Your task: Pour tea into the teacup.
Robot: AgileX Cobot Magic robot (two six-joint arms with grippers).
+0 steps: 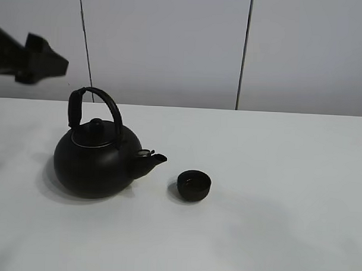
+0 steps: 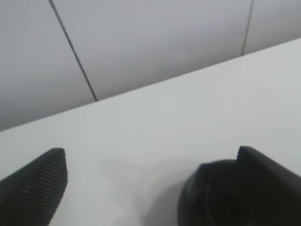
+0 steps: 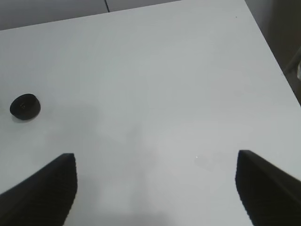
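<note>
A big round black kettle [image 1: 97, 159] with an arched handle [image 1: 105, 100] stands left of centre on the white table, its spout pointing right. The small black teacup [image 1: 194, 185] stands just right of the spout, apart from it. It also shows far off in the right wrist view [image 3: 25, 107]. My left gripper [image 1: 52, 62] hangs open and empty in the air, above and left of the kettle's handle. In the left wrist view [image 2: 150, 155] a dark part of the kettle [image 2: 207, 197] shows by one finger. My right gripper [image 3: 155, 159] is open and empty above bare table, and out of the high view.
The white table [image 1: 285, 204] runs wide to the right and front of the cup. A grey panelled wall [image 1: 172, 46] with dark vertical seams stands behind it. The table's edge and corner [image 3: 263, 42] show in the right wrist view.
</note>
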